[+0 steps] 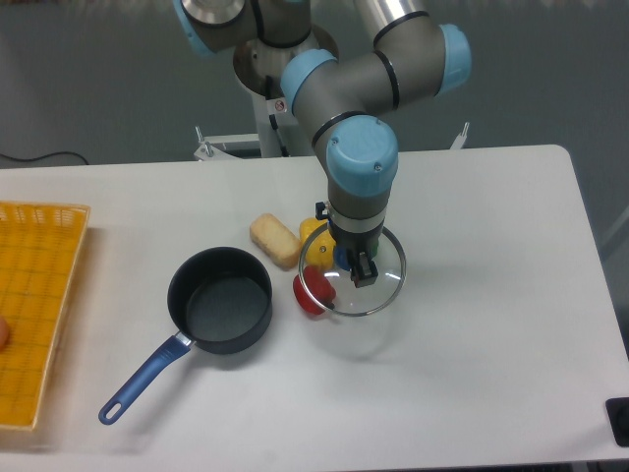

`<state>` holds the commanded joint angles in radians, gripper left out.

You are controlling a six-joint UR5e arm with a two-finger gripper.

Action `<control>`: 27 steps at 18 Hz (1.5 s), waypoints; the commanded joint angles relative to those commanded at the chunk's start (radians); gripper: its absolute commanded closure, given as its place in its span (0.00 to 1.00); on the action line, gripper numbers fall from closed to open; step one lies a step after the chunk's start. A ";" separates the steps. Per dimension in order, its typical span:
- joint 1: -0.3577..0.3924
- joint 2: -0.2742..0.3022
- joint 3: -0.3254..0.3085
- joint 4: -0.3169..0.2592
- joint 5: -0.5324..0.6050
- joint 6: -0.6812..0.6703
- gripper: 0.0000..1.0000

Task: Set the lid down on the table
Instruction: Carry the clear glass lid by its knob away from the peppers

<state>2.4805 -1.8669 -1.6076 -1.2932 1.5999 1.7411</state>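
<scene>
Nearest the camera, lower left of the frame: one dark saucepan with a blue handle (218,313), open and empty, standing on the large white rectangular table (472,383). One yellow-orange mesh tray (34,305) sits at the left edge. Centre frame: one two-finger gripper (354,264) pointing down, jaws narrowly set and clenched on the blue knob of the round transparent glass lid with thin silver rim (385,285). The lid hangs above the tabletop. Beside the lid: one pale yellow bread-like block (274,239), one red piece (313,293) seen partly through the glass, one yellow piece (314,234).
</scene>
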 joint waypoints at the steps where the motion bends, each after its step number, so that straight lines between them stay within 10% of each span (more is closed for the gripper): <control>1: -0.002 0.000 -0.006 0.000 0.000 0.001 0.38; 27: 0.071 -0.158 0.086 0.118 0.006 0.003 0.38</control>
<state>2.5510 -2.0247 -1.5218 -1.1750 1.6061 1.7441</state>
